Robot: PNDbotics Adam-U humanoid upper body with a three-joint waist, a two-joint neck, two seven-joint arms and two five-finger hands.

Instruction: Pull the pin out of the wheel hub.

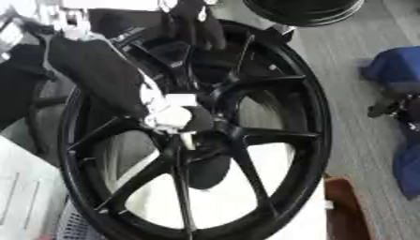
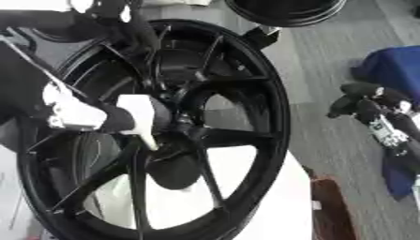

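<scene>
Left robot hand (image 2: 82, 115) at frame centre-left pinches the pin (image 2: 149, 140); we judge it stiff, slender; wheel hub (image 2: 184, 129) heavy. Right robot hand (image 2: 369, 105) open, idle.

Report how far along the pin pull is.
Done: the left hand has reached the wheel hub. In hand: a pale pin shows below that hand at the hub; whether it is free cannot be told. Left: drawing it clear. The right hand hangs aside.

1. Left eye view: looking steeply down, close above the black wheel hub (image 1: 205, 126).
2. Right eye view: same downward aim, set slightly rightward.
3. Shared: hub, grey floor (image 2: 328, 93), blue cloth (image 2: 393, 65).
</scene>
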